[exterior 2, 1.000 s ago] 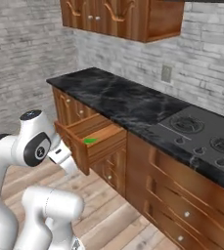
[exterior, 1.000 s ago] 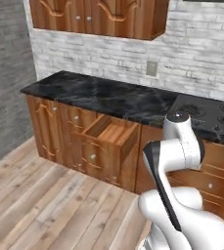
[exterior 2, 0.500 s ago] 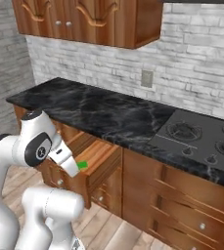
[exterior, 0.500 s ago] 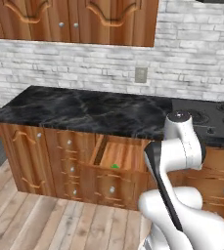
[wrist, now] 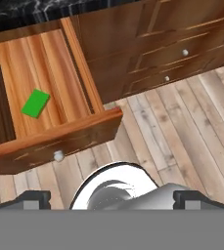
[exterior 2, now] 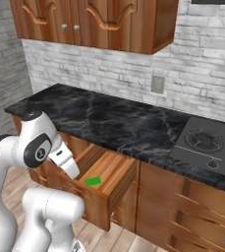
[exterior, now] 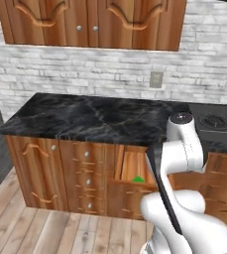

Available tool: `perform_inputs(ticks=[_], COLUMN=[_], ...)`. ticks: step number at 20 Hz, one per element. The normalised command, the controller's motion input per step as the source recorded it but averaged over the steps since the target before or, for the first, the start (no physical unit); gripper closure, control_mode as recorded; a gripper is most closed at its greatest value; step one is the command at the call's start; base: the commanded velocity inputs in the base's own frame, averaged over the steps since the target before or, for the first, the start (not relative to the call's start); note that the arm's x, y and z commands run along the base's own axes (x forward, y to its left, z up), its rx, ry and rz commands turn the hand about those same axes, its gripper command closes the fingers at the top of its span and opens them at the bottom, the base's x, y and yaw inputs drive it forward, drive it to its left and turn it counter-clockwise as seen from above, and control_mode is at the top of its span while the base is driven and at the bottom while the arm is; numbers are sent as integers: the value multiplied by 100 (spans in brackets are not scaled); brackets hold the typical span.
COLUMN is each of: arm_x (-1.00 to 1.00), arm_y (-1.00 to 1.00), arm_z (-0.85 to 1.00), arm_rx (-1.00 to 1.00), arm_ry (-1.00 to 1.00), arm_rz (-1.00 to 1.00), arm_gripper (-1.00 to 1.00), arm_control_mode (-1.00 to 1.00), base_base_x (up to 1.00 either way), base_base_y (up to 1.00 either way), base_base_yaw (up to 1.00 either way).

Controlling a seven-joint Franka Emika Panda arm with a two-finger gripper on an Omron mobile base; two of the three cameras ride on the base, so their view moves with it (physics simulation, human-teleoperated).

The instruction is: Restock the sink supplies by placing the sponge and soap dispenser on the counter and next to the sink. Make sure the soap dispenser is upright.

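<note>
The flat green sponge (wrist: 35, 103) was seen lying on the smooth wooden floor of the open drawer (wrist: 90, 128), beneath the glossy veined black table (exterior 2: 119, 123). The fingers (wrist: 111, 199) were spread wide apart, with nothing held.

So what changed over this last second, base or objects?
The base drove: both base views swung to face the counter more squarely, bringing the open drawer closer. Nothing was grasped or released. The sponge stays lying flat in the drawer; the drawer stays open.

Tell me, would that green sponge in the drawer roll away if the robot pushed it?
Probably not: the sponge lies flat on the floor of the open drawer, so it would likely slide. It looks thin and small, so probably light.
</note>
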Motion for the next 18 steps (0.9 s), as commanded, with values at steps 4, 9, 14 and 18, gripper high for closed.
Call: perform_inputs(ticks=[4, 9, 14, 18], arm_x=[0, 0, 48, 60], arm_y=[0, 0, 10, 52], arm_z=[0, 0, -60, -61], arm_rx=[0, 0, 0, 0], arm_ry=[0, 0, 8, 12], arm_rz=[0, 0, 7, -13], arm_gripper=[-100, -100, -100, -100], arm_control_mode=[100, 100, -100, -100], base_base_x=[53, 24, 0, 0], base_base_y=[0, 3, 0, 0], base_base_yaw=[0, 1, 0, 0])
